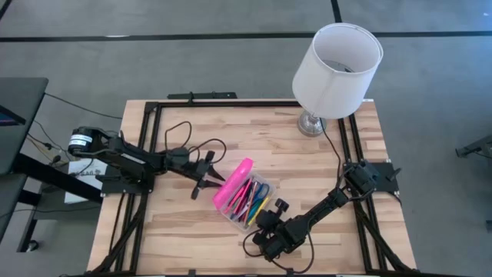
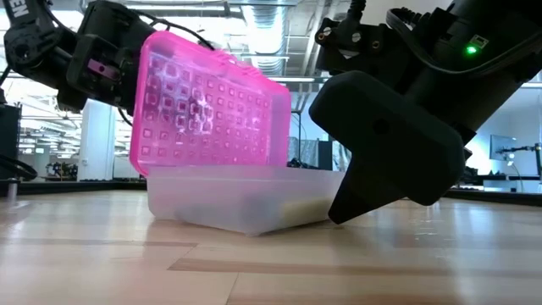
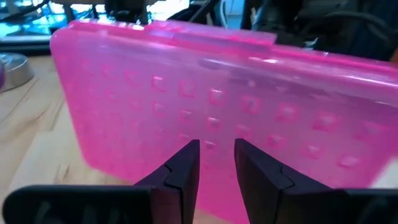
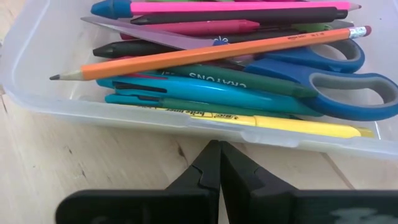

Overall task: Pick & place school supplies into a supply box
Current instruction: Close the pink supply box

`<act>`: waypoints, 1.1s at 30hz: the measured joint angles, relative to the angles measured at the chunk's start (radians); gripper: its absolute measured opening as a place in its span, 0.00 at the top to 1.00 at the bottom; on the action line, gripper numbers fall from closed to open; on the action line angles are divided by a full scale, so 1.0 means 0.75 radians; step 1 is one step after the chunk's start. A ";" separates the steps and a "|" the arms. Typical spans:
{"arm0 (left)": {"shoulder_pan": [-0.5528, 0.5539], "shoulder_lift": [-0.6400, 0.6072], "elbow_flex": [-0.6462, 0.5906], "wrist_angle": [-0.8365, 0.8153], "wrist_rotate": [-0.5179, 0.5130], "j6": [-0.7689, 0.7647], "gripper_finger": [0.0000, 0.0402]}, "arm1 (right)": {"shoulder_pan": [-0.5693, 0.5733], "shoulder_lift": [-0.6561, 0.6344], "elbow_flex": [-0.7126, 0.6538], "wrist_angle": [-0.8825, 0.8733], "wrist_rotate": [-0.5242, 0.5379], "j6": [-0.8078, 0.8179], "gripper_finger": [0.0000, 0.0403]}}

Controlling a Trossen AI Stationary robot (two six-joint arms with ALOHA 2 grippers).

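Supply box (image 1: 244, 194): clear base full w/ school supplies (image 4: 236, 74), pink lid raised. Left hand (image 1: 201, 183) slightly open, empty; right hand (image 4: 219, 163) closed, empty.

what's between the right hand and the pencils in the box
Only bare wood and the clear wall of the supply box. In the right wrist view the right hand, fingers together, sits just outside that wall, with the school supplies behind it.
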 joint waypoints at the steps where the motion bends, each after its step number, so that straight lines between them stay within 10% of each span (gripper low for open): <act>1: -0.009 0.000 0.000 0.010 0.002 0.000 0.76 | -0.001 0.000 0.000 0.001 0.000 0.000 1.00; 33: -0.106 0.012 0.006 0.043 0.027 0.087 0.76 | -0.044 -0.001 0.001 0.150 -0.004 -0.199 1.00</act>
